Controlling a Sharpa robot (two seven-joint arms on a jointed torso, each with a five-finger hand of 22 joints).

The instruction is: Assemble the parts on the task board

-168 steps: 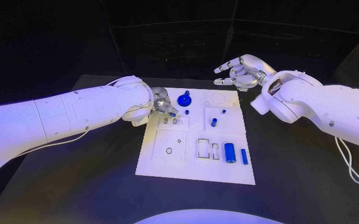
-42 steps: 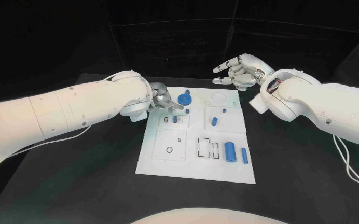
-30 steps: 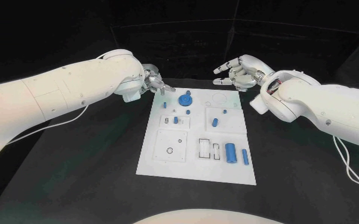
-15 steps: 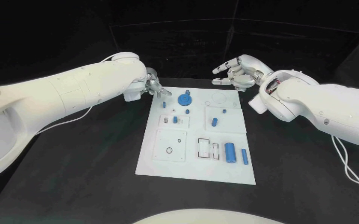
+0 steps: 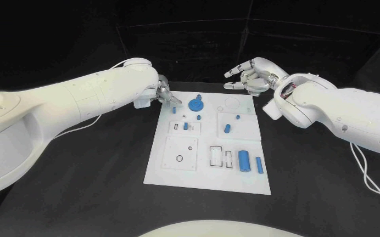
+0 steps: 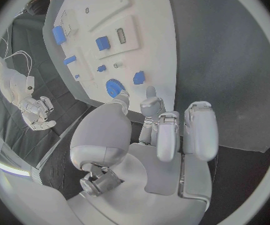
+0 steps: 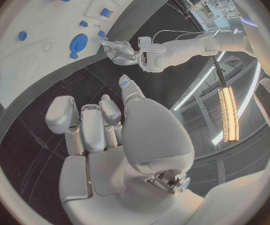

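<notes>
While only the right hand hangs off the far edge of the task board (image 5: 207, 179), parts sit on it untouched.
Left hand (image 5: 165, 94) is at the board's far-left corner, fingers loosely apart, nothing in them; a small blue part (image 5: 173, 106) lies just beside its fingertips (image 6: 150, 92). Right hand (image 5: 252, 77) is beyond the far-right corner, fingers spread, empty. Blue gear (image 5: 195, 105) stands near the far edge, blue cylinder (image 5: 243, 161) and blue bar (image 5: 258, 164) lie side by side near the board's right edge.
</notes>
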